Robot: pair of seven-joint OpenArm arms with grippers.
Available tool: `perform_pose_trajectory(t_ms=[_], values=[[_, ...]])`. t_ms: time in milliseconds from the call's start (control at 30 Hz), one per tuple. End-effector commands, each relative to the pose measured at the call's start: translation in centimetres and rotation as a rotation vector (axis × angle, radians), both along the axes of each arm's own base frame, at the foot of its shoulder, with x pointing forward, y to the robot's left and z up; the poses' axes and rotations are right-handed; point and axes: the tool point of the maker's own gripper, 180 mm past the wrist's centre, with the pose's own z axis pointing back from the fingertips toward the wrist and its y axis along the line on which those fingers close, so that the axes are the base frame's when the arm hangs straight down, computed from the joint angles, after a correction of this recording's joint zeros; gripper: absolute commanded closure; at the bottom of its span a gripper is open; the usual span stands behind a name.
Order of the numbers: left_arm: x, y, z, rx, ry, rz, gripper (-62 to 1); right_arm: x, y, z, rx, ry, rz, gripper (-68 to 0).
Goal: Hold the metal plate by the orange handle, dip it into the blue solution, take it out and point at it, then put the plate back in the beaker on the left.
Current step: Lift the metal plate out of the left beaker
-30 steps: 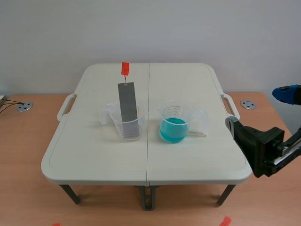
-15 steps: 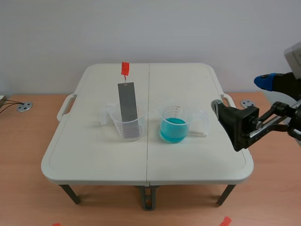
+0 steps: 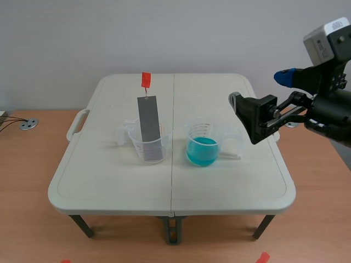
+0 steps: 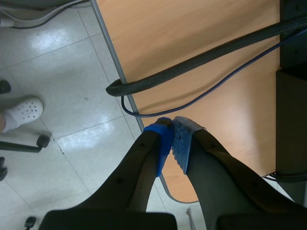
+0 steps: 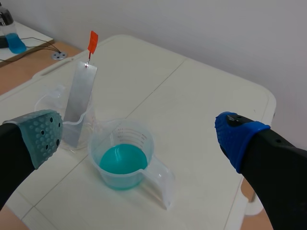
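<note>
- The metal plate (image 3: 147,127) is seen leaning in the left beaker (image 3: 149,149), with its orange handle (image 3: 145,80) sticking up at the top.
- Just beside it, the beaker of blue solution (image 3: 203,145) is set on the white table (image 3: 109,181).
- The right end effector (image 3: 260,88) is held above the table's right side with its fingers spread wide apart. The blue beaker is found between it and the plate.
- The left end effector (image 4: 172,143) is pressed together on nothing, over floor tiles by a wooden surface (image 4: 201,28). A black cable (image 4: 192,62) is laid ahead of it.
</note>
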Motion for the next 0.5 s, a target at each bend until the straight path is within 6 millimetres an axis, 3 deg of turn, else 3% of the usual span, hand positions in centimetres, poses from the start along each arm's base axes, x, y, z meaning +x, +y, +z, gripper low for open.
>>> perform_pose_trajectory(t_ms=[0,467], values=[[0.2,-0.3,0.0,-0.005,-0.006,-0.013,-1.6,0.9,0.1,1.7,0.029,-0.045,0.006,-66.3],[0.3,-0.2,0.0,0.0,-0.004,-0.035,-1.6,4.7,3.2,1.0,0.137,-0.016,0.069,-66.3]])
